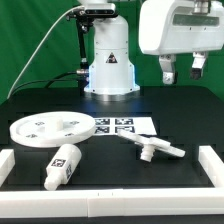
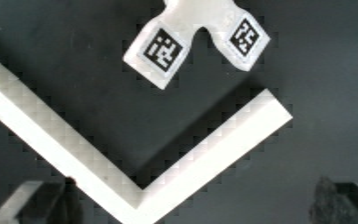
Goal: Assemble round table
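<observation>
The large rimmed round disc (image 1: 50, 128) lies flat at the exterior view's left. The short thick cylinder leg (image 1: 63, 163) lies on its side in front of it. The small cross-shaped foot piece (image 1: 155, 148) lies to the right of centre. It also shows in the wrist view (image 2: 197, 38), with two square tags on its arms. My gripper (image 1: 183, 78) hangs high above the table at the upper right, open and empty, well above the foot piece. In the wrist view the gripper (image 2: 194, 205) shows only as dark fingertips (image 2: 43, 200) at the frame's edge, far apart.
The marker board (image 1: 120, 126) lies in front of the robot base (image 1: 108, 60). White border rails run along the left (image 1: 5, 160), front (image 1: 110, 197) and right (image 1: 212, 163) edges. A corner of the rails (image 2: 158, 150) shows in the wrist view under the gripper.
</observation>
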### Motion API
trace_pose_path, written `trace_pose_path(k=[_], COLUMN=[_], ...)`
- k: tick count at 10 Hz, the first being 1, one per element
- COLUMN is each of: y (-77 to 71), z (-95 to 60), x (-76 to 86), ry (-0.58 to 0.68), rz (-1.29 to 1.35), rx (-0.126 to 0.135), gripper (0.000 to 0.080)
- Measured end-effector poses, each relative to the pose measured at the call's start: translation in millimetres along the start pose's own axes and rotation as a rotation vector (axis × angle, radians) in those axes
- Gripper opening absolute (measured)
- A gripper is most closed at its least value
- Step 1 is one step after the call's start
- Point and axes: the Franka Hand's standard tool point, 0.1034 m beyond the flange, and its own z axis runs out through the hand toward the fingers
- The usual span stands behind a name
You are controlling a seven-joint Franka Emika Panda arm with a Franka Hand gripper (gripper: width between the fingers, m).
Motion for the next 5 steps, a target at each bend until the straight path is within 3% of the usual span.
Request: trace_pose_path(k=[5], y=[-0.4], z=[1.3], x=[-0.3], ry=[-0.001], rz=[0.001], rx=[0.003], gripper=[0.0649])
